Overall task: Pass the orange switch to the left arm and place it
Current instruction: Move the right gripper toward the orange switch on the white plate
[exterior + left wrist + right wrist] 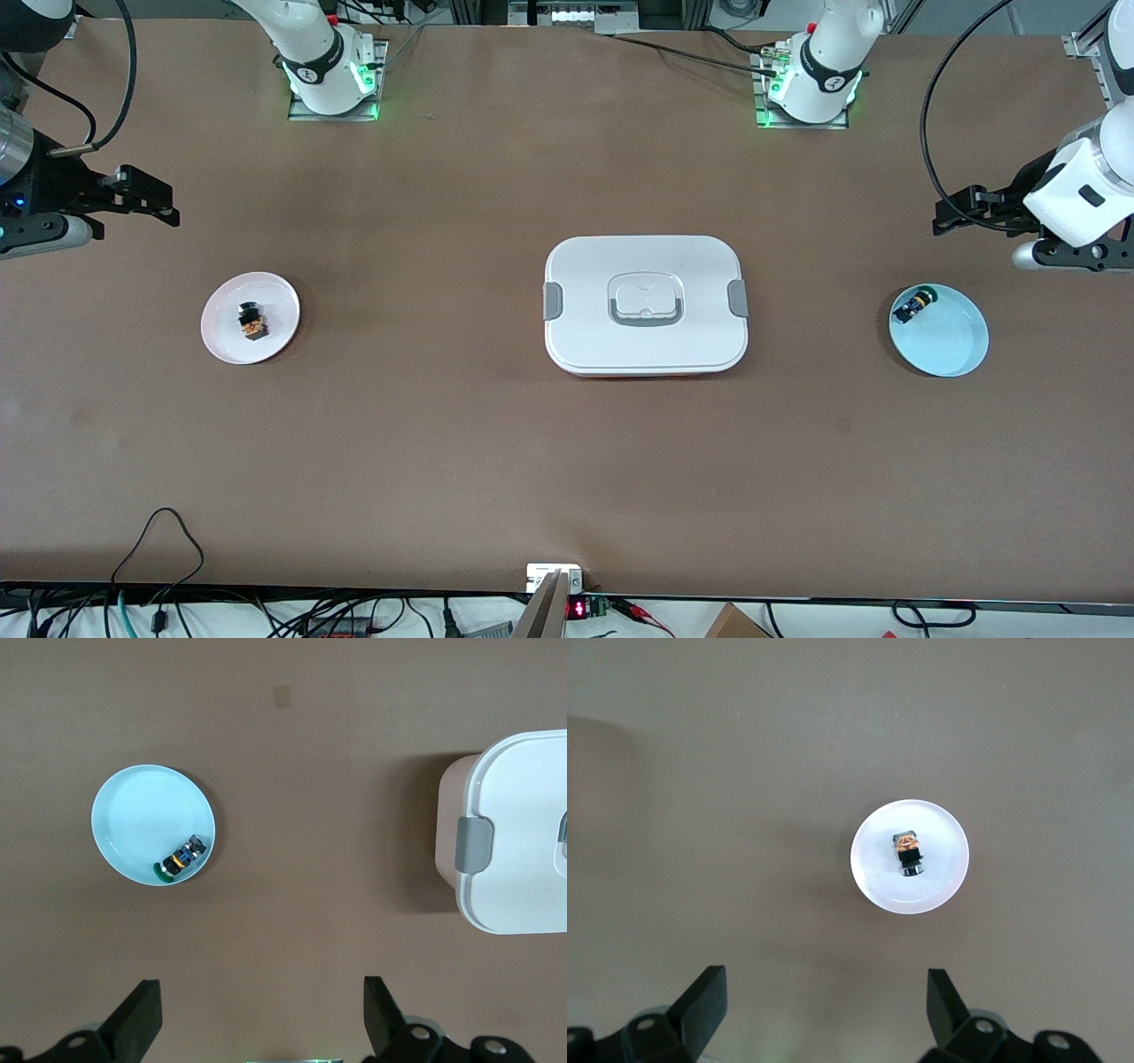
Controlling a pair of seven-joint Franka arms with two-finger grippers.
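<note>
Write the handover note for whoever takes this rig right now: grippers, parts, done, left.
Left gripper: open, empty, up over the table's left-arm end, waiting.
Right gripper: open, empty, up over the right-arm end.
Tiny black-topped orange switch: on the small white round plate, right-arm end.
Big flat white lidded box: mid-table, between the plates.
Pale blue round plate, left-arm end, holds a small black part.
Done: nothing. Left: pick, hand over, place, all clear of the box.

A matt brown table [496,443] carries a smooth white plastic box [646,346] with grey plastic clips. A glossy pale pink plate [275,332] holds the orange switch [252,321], hard black plastic over an orange-tan body. A glossy light-blue plate [952,341] holds a small black part [915,306]. Both arms wear smooth white shells and matt black fingers [142,1019].
</note>
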